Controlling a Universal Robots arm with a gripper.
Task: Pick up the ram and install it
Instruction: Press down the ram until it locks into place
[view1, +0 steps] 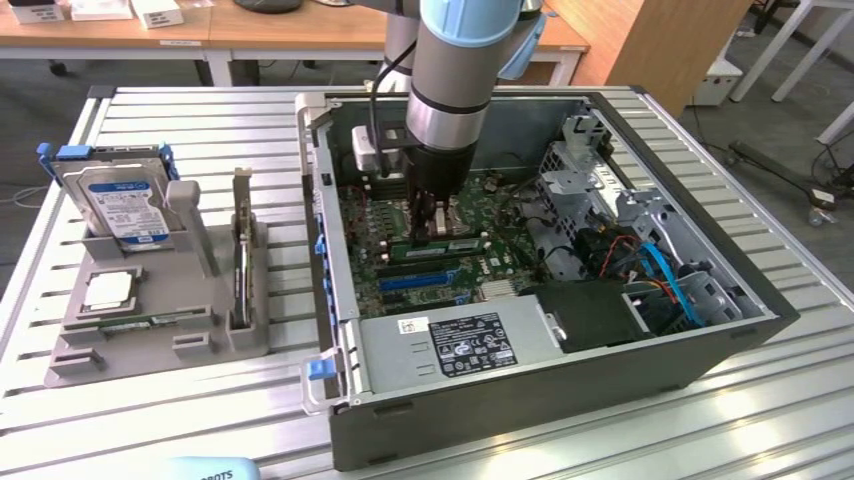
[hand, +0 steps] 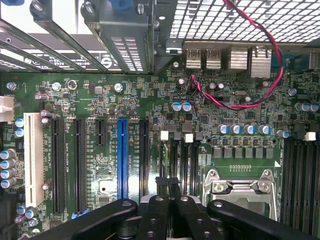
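Observation:
A long narrow green stick with dark chips, the ram (view1: 451, 243), stands on edge on the motherboard (view1: 400, 225) inside the open computer case (view1: 534, 400). My gripper (view1: 430, 232) reaches straight down into the case and its tips are at the middle of that stick. In the wrist view the black fingers (hand: 161, 184) are nearly together, and my gripper (hand: 167, 183) is closed on the thin stick between them. Below lie black memory slots (hand: 182, 160) with white clips and the processor socket (hand: 240, 187).
A grey fixture (view1: 200, 345) at the exterior view's left holds a hard drive (view1: 123, 205), a square silver chip (view1: 107, 291), a flat green stick (view1: 134, 322) and an upright card (view1: 240, 270). Drive cage (view1: 587, 170), cables (view1: 667, 280) and power supply (view1: 454, 345) crowd the case.

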